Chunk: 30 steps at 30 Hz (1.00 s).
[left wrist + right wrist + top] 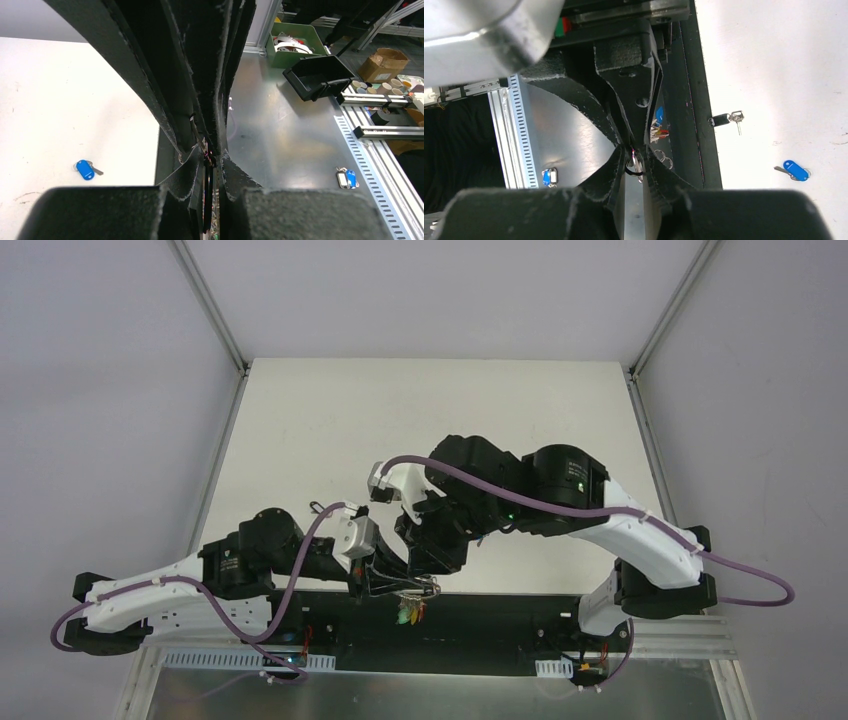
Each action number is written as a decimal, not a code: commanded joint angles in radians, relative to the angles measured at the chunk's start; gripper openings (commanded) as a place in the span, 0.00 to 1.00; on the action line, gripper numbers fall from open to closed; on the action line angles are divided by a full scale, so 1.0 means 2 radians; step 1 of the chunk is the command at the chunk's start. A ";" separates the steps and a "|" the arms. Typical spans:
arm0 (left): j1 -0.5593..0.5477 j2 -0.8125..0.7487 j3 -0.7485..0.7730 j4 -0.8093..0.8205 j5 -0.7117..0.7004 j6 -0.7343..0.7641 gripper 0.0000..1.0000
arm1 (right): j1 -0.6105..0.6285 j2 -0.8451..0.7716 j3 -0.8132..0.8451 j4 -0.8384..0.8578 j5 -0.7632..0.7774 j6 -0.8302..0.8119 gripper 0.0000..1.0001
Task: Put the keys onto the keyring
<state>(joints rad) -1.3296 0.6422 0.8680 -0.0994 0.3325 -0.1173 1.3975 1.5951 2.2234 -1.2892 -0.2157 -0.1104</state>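
The white worktop (300, 440) ends at a black rail (500, 618) along its near edge, and both white-and-black arms reach in over that rail. The left claw (208, 161) and the right claw (634, 159) meet tip to tip above the rail. Each is narrowed to a slit and pinches the thin silver metal keyring (635, 169) (red, yellow and green-capped keys (408, 613) hang just under the claws, over the rail). The silver key with the black head (723, 119) lies flat on the worktop just beside the rail. The silver key with the blue plastic cap (793, 170) lies on the worktop farther from the rail, apart from the other key.
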 commanded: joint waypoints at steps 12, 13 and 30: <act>-0.002 -0.014 -0.005 0.010 -0.047 -0.054 0.00 | 0.015 -0.085 -0.035 0.063 0.079 0.044 0.53; -0.002 -0.013 -0.004 -0.001 -0.047 -0.056 0.00 | 0.015 -0.086 -0.035 0.059 0.082 0.047 0.53; -0.002 -0.018 -0.005 -0.089 -0.204 -0.057 0.00 | 0.002 -0.071 -0.081 0.057 0.236 0.244 0.47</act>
<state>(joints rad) -1.3293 0.6193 0.8551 -0.2703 0.0978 -0.2466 1.4162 1.4441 2.0903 -1.1885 0.1619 0.2230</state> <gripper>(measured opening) 0.041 0.470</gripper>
